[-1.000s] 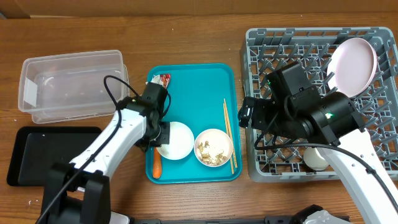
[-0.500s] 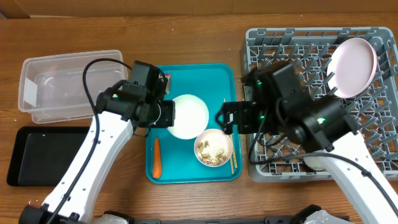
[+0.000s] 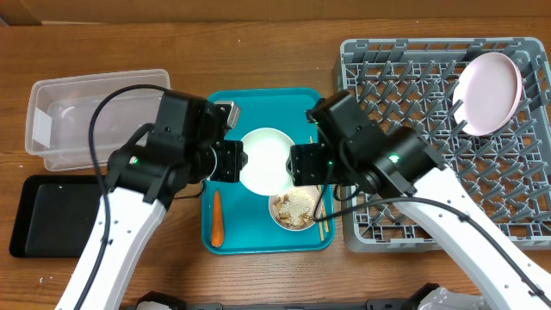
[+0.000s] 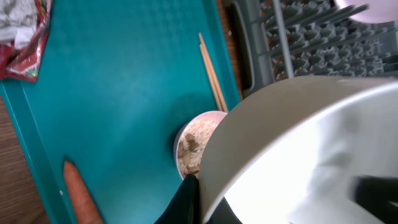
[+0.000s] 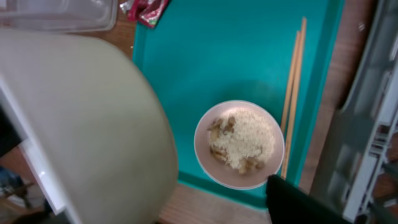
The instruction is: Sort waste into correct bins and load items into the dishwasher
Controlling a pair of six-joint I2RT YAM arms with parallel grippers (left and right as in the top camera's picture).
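Observation:
My left gripper [image 3: 234, 161] is shut on the rim of an empty white bowl [image 3: 265, 161] and holds it tilted above the teal tray [image 3: 258, 103]. In the left wrist view a black finger [image 4: 188, 200] presses on that bowl [image 4: 298, 143]. My right gripper [image 3: 297, 164] is at the bowl's right edge. In the right wrist view its one visible finger [image 5: 295, 202] stands clear of the bowl [image 5: 81, 124]. A second bowl with rice scraps [image 3: 293, 209], the chopsticks [image 3: 317, 185] and the carrot [image 3: 217, 228] lie on the tray. The wrapper [image 4: 22, 37] lies at the tray's far corner.
The grey dish rack [image 3: 405, 65] stands at the right with a pale pink plate [image 3: 488, 82] upright in its back corner. At the left are the clear tub [image 3: 95, 116] and, in front of it, the black tray [image 3: 60, 215].
My left gripper has lifted the white bowl off the tray and carried it right. The right arm has swung left from the rack to the bowl, and its jaws have narrowed.

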